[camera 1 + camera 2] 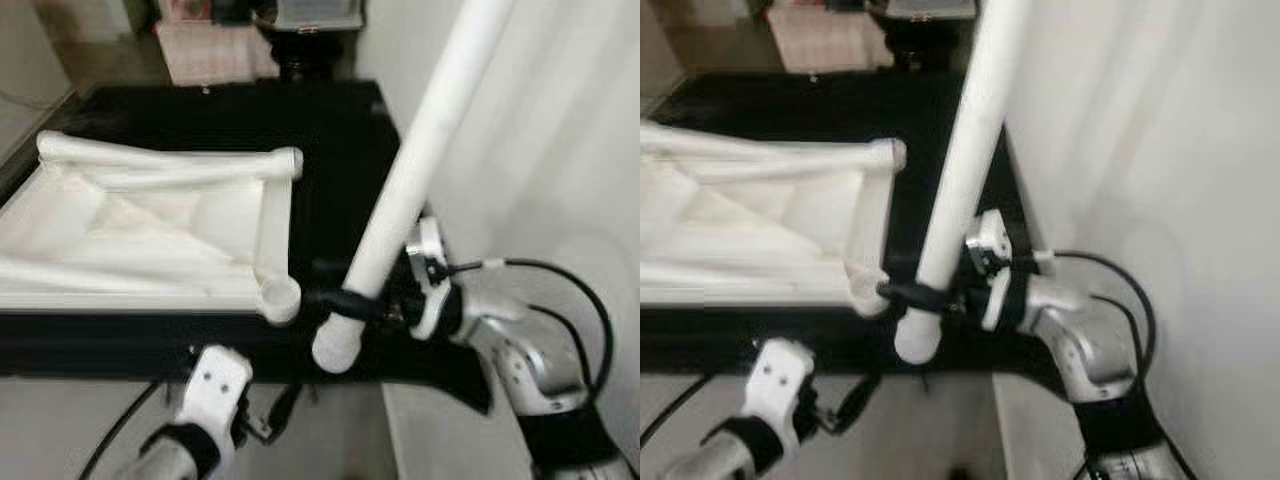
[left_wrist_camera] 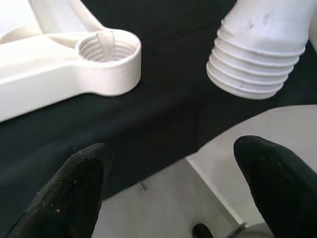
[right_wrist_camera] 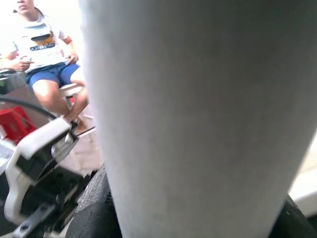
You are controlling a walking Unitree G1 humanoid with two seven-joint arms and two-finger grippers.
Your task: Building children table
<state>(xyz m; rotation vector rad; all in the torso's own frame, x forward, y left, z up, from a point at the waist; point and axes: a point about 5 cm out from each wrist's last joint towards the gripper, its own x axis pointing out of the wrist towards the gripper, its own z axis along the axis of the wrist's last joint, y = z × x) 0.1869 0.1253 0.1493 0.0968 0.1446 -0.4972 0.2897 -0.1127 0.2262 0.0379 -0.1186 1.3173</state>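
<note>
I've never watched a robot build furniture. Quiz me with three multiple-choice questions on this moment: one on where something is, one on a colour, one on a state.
1. Where is the table leg's threaded end?
A. Screwed into the socket
B. Beside the corner socket, apart from it
C. On the floor

2. What colour is the surface under the tabletop?
A. Black
B. Red
C. Green

3. What is the right gripper doing?
A. Hanging empty
B. Gripping the leg
C. Pressing the tabletop

Answers: 1 B, dark surface shows between them; 2 A, black around the white tabletop; 3 B, black fingers wrap the leg.

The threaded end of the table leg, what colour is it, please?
White, like the rest of the table leg; it shows best in the left wrist view.
</note>
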